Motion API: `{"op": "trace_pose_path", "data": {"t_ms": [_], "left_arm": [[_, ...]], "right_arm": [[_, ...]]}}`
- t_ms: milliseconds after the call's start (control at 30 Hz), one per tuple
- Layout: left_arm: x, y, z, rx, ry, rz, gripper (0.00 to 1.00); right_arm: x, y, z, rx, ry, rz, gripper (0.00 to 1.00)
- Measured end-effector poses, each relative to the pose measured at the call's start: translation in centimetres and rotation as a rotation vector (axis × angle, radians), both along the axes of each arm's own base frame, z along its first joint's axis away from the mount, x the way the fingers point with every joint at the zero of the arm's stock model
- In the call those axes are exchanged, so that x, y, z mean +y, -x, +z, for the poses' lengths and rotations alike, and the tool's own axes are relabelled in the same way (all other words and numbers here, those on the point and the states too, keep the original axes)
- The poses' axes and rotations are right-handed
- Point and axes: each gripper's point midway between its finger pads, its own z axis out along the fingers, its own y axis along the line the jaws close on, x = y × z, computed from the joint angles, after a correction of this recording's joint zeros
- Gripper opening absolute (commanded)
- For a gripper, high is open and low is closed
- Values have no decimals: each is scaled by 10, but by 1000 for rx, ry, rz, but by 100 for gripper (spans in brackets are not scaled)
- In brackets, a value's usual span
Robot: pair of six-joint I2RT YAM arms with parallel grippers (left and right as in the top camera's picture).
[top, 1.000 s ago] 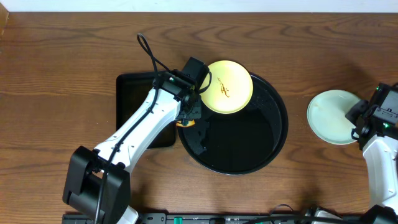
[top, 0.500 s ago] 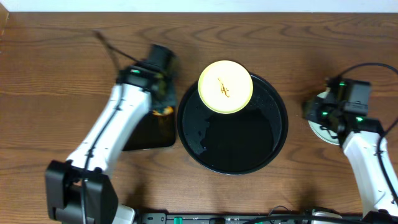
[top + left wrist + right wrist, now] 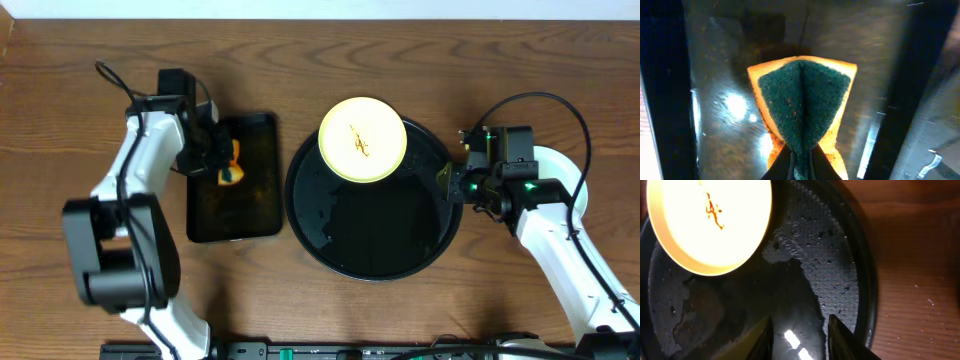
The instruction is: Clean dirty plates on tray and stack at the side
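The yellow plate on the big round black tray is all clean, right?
Not quite. The yellow plate does sit on the big round black tray, but it is dirty: the overhead view shows a brown smear at its centre.

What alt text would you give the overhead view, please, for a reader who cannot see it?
A yellow plate with a brown smear sits at the far edge of a round black tray. The left arm's fingers pinch an orange sponge over a rectangular black tray; the right arm's fingers are by the round tray's right rim, near a pale plate.
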Motion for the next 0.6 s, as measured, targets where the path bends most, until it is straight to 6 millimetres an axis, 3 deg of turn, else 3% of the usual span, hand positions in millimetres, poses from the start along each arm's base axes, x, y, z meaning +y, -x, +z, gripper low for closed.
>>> {"op": "trace_pose_path", "data": {"t_ms": [233,433,600], "left_arm": [[20,13,-37,127,-71,58,8],[18,16,-35,137,-115,55,7],[-9,11,-19,79,-52,-45,8]], "right_arm": [[0,0,0,1,1,1,32],[0,0,0,1,1,1,32],[-1,0,-1,1,8,-3,32]]}}
